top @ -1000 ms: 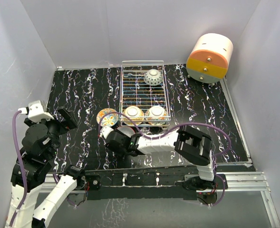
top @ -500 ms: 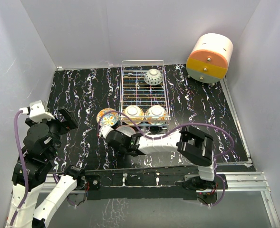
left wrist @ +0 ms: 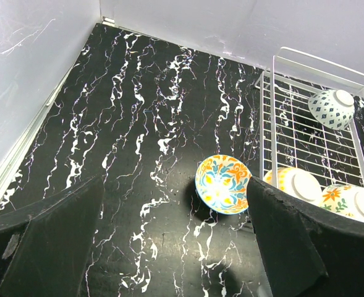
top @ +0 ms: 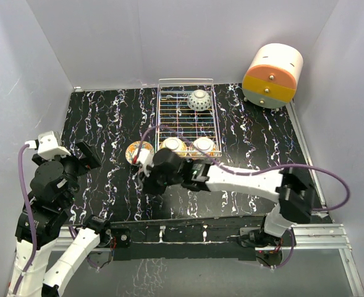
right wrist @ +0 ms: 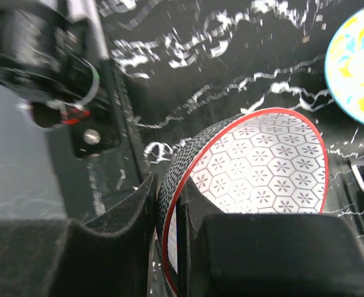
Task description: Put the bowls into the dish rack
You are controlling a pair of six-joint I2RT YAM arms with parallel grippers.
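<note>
From above, the rack (top: 186, 120) stands mid-table (top: 107, 124). A far bowl (top: 198, 100) lies in its far end and two bowls (top: 173, 146) sit at its near end. A floral bowl (top: 137, 152) lies on the table just left of the rack. The right gripper (top: 151, 176) is just near of it.

Left wrist: the left gripper (left wrist: 169, 247) gapes wide and empty above the table.

Right wrist: the right gripper is pinched on the rim of a tilted red-rimmed bowl (right wrist: 256, 167), with the floral bowl beyond.
</note>
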